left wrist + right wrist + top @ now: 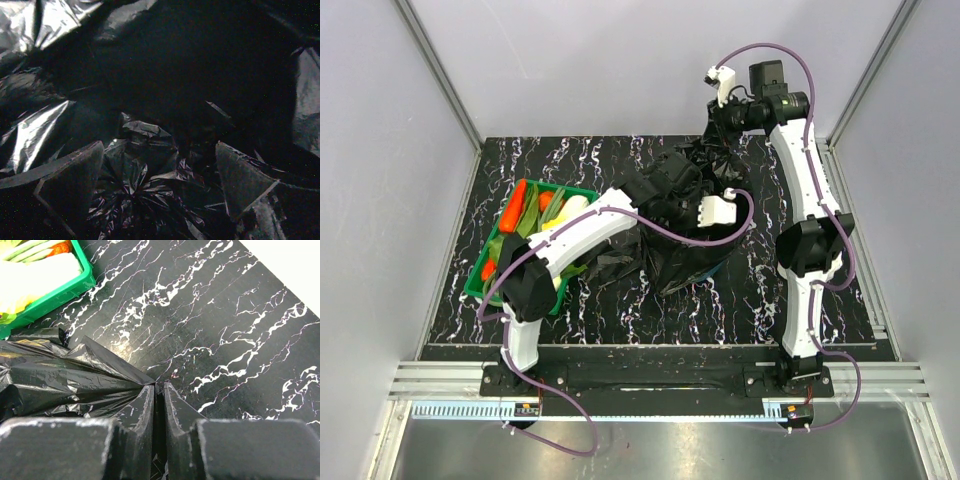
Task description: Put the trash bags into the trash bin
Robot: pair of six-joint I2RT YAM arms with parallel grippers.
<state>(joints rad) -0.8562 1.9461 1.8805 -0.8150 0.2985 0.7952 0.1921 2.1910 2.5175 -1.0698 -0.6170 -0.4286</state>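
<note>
Black trash bag [670, 190] is draped over trash bin [712, 265], mid table [570, 160]. Bag edge is pinched by R gripper [159, 387], jaws nearly together. L gripper [160, 185] is spread wide inside bag.

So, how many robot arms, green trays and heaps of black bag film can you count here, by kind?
Robot arms: 2, the left arm and the right arm
Green tray: 1
Black bag heap: 1; single bags cannot be told apart in it
Total: 4
</note>
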